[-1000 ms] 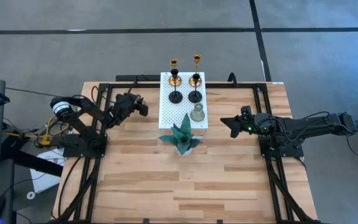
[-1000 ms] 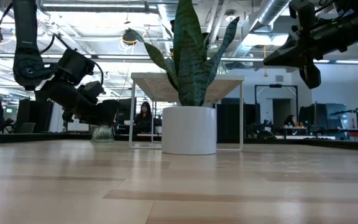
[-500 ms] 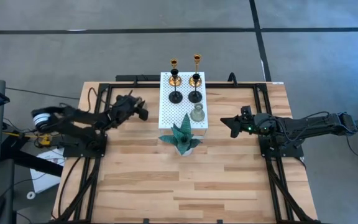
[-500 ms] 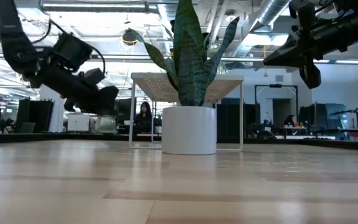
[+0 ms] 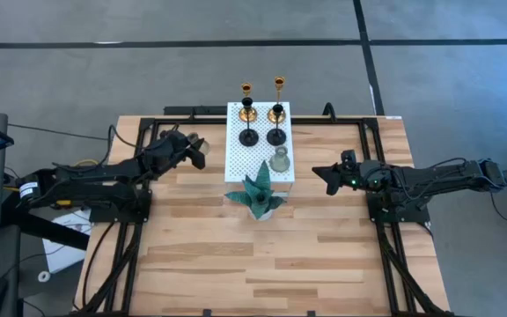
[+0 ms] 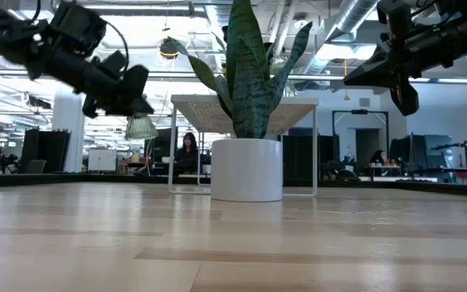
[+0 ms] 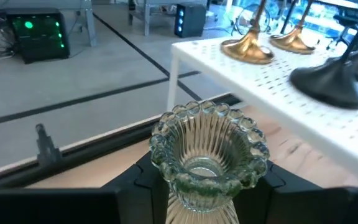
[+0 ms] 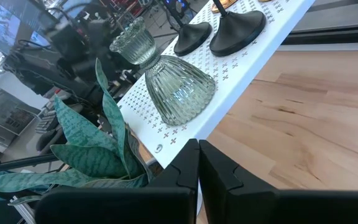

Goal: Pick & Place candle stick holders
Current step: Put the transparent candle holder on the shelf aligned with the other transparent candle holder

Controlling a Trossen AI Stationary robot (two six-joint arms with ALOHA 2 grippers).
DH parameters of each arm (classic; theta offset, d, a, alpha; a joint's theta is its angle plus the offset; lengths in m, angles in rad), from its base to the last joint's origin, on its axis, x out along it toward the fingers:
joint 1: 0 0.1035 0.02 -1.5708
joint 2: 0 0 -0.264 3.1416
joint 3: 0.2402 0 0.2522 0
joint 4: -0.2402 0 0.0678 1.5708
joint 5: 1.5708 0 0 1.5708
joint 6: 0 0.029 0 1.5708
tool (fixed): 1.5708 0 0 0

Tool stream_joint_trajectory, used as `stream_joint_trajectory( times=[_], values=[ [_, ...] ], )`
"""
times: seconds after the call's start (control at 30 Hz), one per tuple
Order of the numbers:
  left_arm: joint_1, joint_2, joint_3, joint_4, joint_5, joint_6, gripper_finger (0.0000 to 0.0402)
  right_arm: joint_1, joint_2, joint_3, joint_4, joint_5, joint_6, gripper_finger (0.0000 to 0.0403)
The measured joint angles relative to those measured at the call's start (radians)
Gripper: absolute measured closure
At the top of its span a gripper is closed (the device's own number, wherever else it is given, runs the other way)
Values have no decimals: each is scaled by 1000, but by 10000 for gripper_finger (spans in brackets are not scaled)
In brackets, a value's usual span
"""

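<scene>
On the table (image 5: 236, 255), high view: white perforated board (image 5: 249, 167) stands at the far middle; on it two gold stemmed holders (image 5: 246, 97) at the far edge, two black round-based holders (image 5: 248, 136) just in front of them, and one grey-green bell-shaped holder (image 5: 279, 160) on the board's near right part; teal spiky plant (image 5: 257, 195) sits at the board's near edge; left gripper (image 5: 195, 148) is stretched out high above the table just left of the board, a pale object at its tip; right gripper (image 5: 322, 176) waits right of the board, apart from it, pointing toward it. Low view: left gripper (image 6: 133, 101) hangs above the table surface with the second grey-green holder (image 6: 140, 126) clamped between its fingers, the holder clear of the wood, flared end downward; right gripper (image 6: 379, 73) is raised at the other side, nothing in it. Left wrist view: ribbed glassy held holder (image 7: 207, 152) fills the middle, beaded rim facing the camera, fingers (image 7: 148, 180) closed against its sides; beyond it the board (image 7: 260, 93) with gold bases (image 7: 248, 48) and a black base (image 7: 328, 79). Right wrist view: fingers (image 8: 185, 171) pressed together, gripping nothing; ahead, the bell-shaped holder (image 8: 176, 84) upright on the board (image 8: 241, 56), two black bases (image 8: 238, 28) behind it, plant leaves (image 8: 98, 149) beside the board.
</scene>
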Motion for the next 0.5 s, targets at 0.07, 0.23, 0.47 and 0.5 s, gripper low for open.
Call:
stream_joint_trajectory(
  times=[0.07, 0.23, 0.47, 0.5],
  values=[
    [-17, -3, 51, -72, -2, 0, 276, 0, 0, 0, 0, 0, 0, 403],
    [-70, 2, 180, -185, -2, 2, 276, 0, 0, 0, 0, 0, 0, 403],
    [-164, 3, 327, -319, -48, 5, 276, 0, 0, 0, 0, 0, 0, 403],
    [-180, 3, 345, -333, -52, 8, 276, 0, 0, 0, 0, 0, 0, 403]
  ],
)
